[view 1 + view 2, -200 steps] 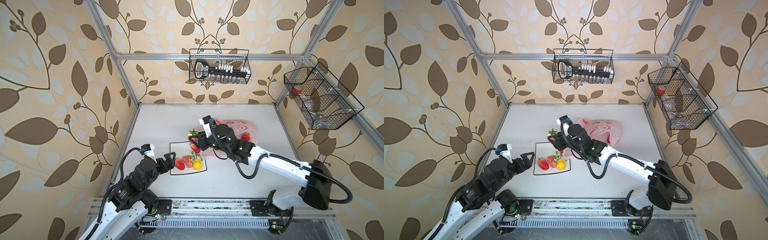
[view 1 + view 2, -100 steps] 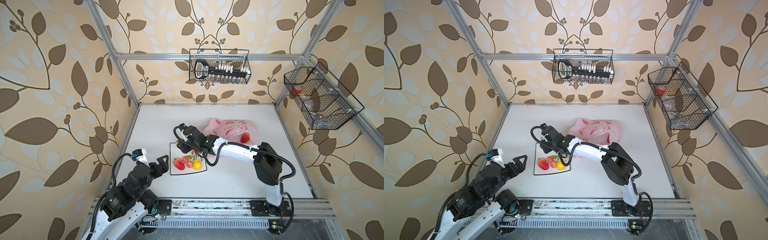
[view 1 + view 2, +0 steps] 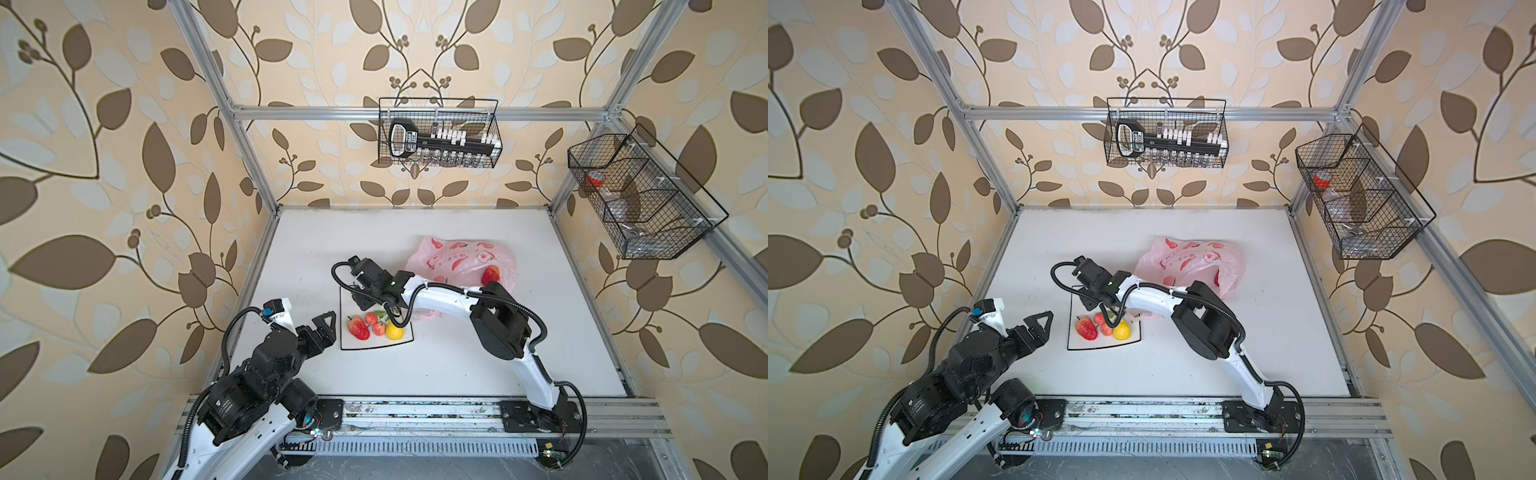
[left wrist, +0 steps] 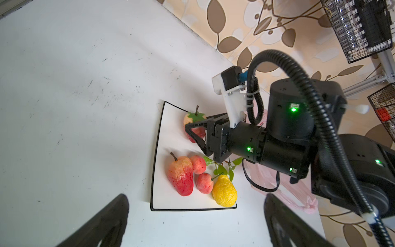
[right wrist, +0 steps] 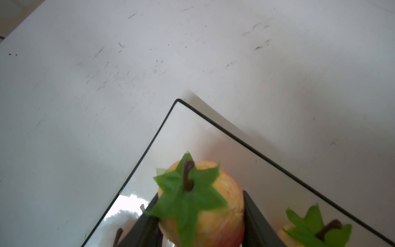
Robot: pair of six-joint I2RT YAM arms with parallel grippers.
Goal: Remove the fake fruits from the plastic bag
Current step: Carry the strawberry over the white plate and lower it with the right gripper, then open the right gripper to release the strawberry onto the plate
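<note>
My right gripper (image 3: 361, 301) (image 3: 1090, 301) (image 5: 201, 224) is shut on a yellow-red fake fruit (image 5: 205, 203) (image 4: 193, 128) with a green leaf cap. It holds the fruit low over the far corner of the white black-rimmed plate (image 3: 374, 348) (image 4: 156, 149). On the plate lie a big red fruit (image 3: 358, 327), two small peaches (image 3: 371, 318) and a yellow pear (image 3: 394, 331). The pink plastic bag (image 3: 457, 257) (image 3: 1192, 257) lies behind the right arm, and a red strawberry (image 3: 491, 274) shows through it. My left gripper (image 3: 328, 322) (image 4: 195, 197) is open and empty, just left of the plate.
A wire basket (image 3: 438, 133) of tools hangs on the back wall. Another basket (image 3: 640, 195) hangs on the right wall. Aluminium posts stand at the table's corners, and the rail (image 3: 415, 415) bearing both arm bases runs along the front edge.
My right gripper has come down with the fruit from high above the table to just over the plate's far corner. The left arm has shifted only slightly.
</note>
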